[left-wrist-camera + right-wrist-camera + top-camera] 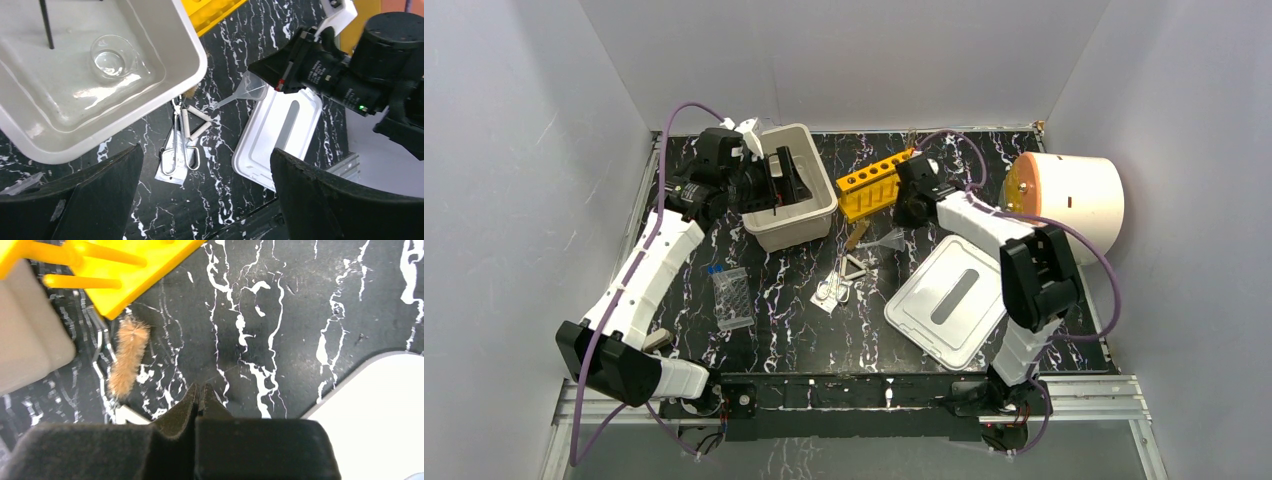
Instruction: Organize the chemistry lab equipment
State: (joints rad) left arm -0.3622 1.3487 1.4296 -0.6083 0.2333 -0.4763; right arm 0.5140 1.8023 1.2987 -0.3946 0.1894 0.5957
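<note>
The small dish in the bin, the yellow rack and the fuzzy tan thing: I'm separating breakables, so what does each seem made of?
Dish: clear and glossy, with glints and the bin floor showing through; likely glass, though clear plastic is possible.
Yellow rack: opaque, even colour, moulded pegs; looks like plastic.
Tan thing: soft, matte bristles; probably a brush head.

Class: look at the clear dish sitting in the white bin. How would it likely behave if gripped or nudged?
The clear dish looks like thin glass, so it is probably fragile under a hard pinch. Its smooth, glossy wall may slip in a grip. Sitting upright, low and wide in the white bin, it would likely slide rather than tip.
</note>
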